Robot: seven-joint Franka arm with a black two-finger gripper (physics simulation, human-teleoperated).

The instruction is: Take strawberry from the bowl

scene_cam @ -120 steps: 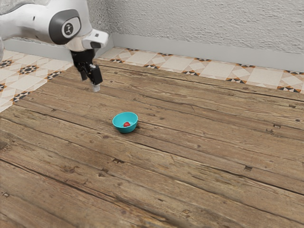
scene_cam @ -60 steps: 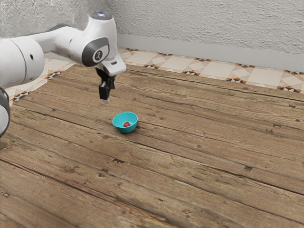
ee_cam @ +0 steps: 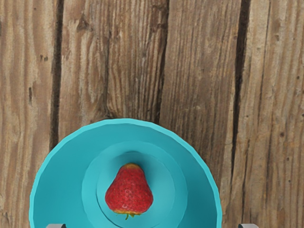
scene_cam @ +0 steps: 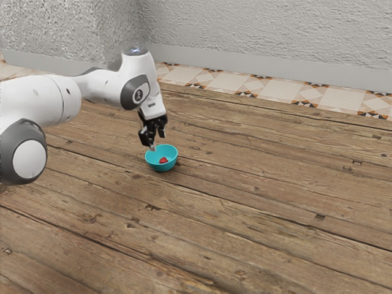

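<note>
My gripper [scene_cam: 158, 142] is open, low over the far side of the turquoise bowl [scene_cam: 162, 166], its two fingers apart with nothing held. A red strawberry [scene_cam: 163, 160] lies inside the bowl. Looking down in the wrist view, I see the strawberry [ee_cam: 129, 191] resting on the bottom of the bowl [ee_cam: 59, 185], with bare bowl floor around it. Small parts of the fingertips of my gripper [ee_cam: 152, 225] show there, standing wide apart.
The bowl stands on a brown plank surface [scene_cam: 245, 202]. Behind it run a strip of patterned tiles [scene_cam: 282, 92] and a rough pale wall [scene_cam: 263, 30].
The arm has swung toward the exterior view's right and come down, bringing my gripper from well away to just above the bowl. Bowl and strawberry have stayed where they were.
</note>
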